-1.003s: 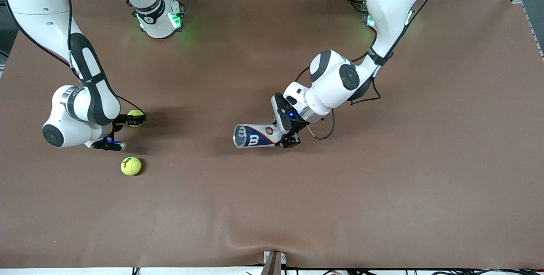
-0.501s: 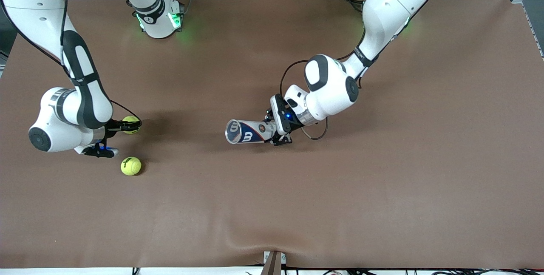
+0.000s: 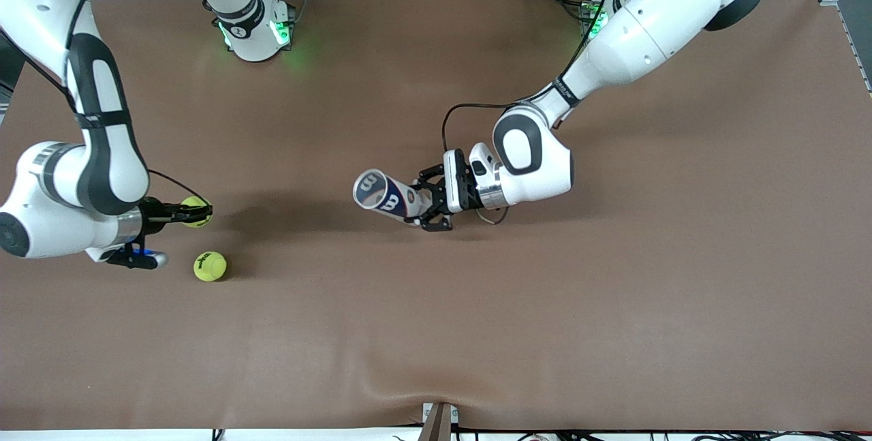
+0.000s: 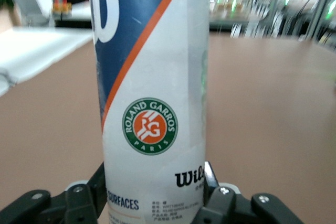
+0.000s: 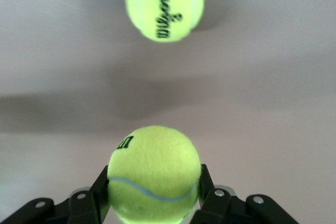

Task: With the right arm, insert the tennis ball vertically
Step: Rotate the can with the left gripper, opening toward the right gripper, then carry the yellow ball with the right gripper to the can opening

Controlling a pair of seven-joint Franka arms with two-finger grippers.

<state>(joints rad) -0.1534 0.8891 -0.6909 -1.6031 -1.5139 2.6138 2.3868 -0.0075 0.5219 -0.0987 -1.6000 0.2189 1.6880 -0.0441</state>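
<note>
**Ball gripped, can held tilted**

I see the right gripper [image 3: 197, 212] clamped on a tennis ball [image 3: 195, 211] over the right arm's end of the table [image 3: 613, 291] (second ball [image 3: 210, 266] lies at its 5 o'clock). Left gripper [image 3: 426, 206] pinches the ball can [image 3: 385, 198] mid-table, mouth toward 10 o'clock.

We saw yellow felt tennis ball [image 3: 195, 212] in right gripper [image 3: 197, 212] over brown table [image 3: 613, 291], above second yellow felt ball [image 3: 210, 266]; white-and-blue cylindrical ball can [image 3: 385, 198], tilted, in left gripper [image 3: 426, 207] over table middle.
</note>
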